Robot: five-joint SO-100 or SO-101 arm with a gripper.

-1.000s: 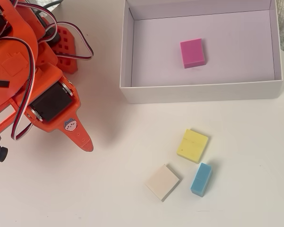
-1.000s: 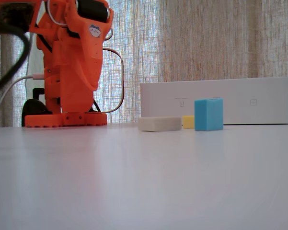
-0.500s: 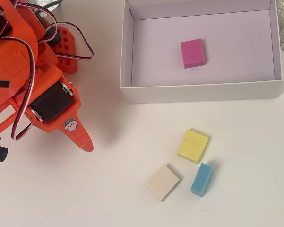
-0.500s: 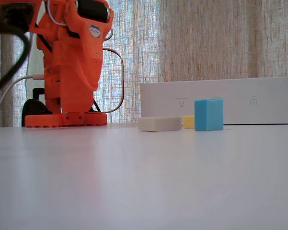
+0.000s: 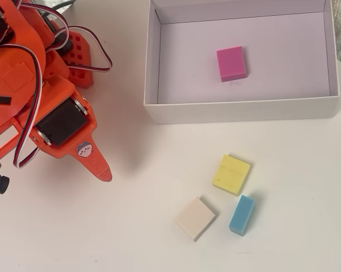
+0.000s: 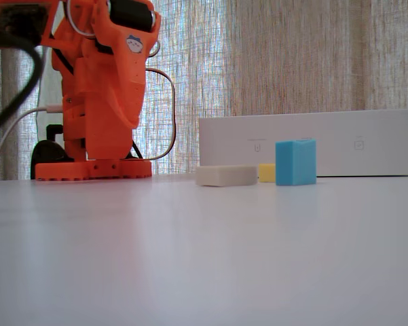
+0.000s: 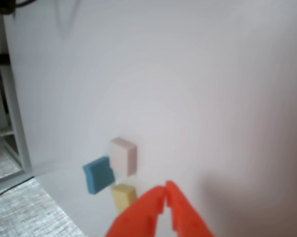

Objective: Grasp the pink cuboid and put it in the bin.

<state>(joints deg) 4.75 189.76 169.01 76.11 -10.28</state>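
Fingers on the gripper (image 7: 165,193) are pinched together w/ nothing held, pink cuboid (image 5: 231,63) already in the bin (image 5: 238,109), so imo we'd only risk bumping the yellow block (image 5: 231,174).

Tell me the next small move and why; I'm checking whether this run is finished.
Probably none beyond parking: the pink cuboid already lies on the floor of the bin, and the end effector looks shut and empty, away from the bin. I'd simply hold the arm retracted.
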